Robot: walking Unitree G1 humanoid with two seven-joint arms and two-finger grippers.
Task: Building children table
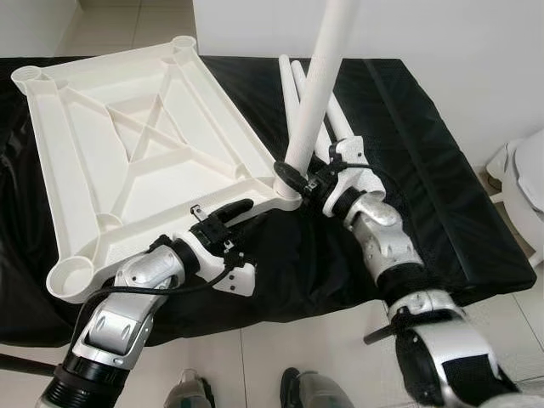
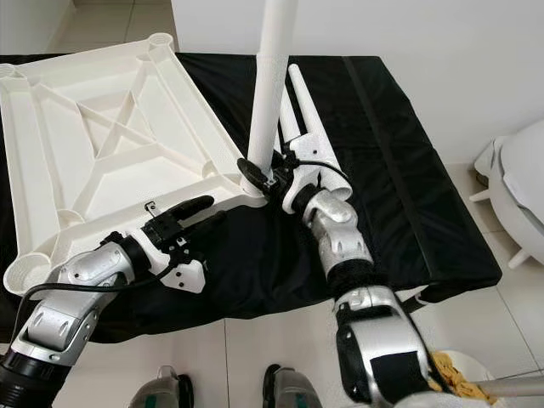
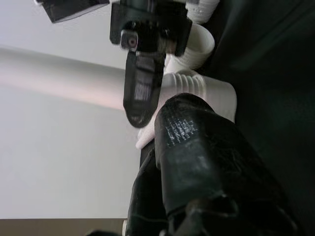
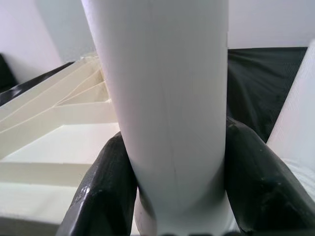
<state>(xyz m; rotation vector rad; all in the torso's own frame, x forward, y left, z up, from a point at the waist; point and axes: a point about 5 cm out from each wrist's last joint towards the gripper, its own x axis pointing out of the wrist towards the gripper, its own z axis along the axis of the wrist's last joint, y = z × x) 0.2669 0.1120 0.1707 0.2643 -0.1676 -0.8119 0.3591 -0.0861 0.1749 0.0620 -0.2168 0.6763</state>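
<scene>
Tabletop (image 1: 127,161): white moulded plastic, lying upside down on the black mat (image 1: 425,170); its underside shows raised ribs crossing in an X inside a rectangular frame, with round sockets at the corners.
Leg (image 1: 319,85): smooth white tube, standing nearly upright, slightly tilted, its lower end at the tabletop's near right corner socket (image 1: 285,189); in the left wrist view the end near the socket looks ridged.
Spare legs (image 1: 340,119): more white tubes lying flat on the mat just behind the upright leg, close beside each other.
Right gripper (image 1: 299,177): at the base of the leg; its two black fingers (image 4: 106,191) press on either side of the tube, pinching it.
Left gripper (image 1: 223,214): at the tabletop's near edge, just left of the corner socket; fingers lie close along that edge, but whether they clasp the rim or merely rest there cannot be told.
Mat: dark, slightly glossy fabric with creases, covering a low platform; the near edge drops to a pale tiled floor (image 1: 297,340).
Edges: the tabletop's near left corner (image 1: 72,276) stops just short of the mat's front edge.
Open room: bare mat to the right of the legs; white wall (image 1: 442,34) behind; a white rounded object (image 1: 523,183) stands at the far right on the floor.
</scene>
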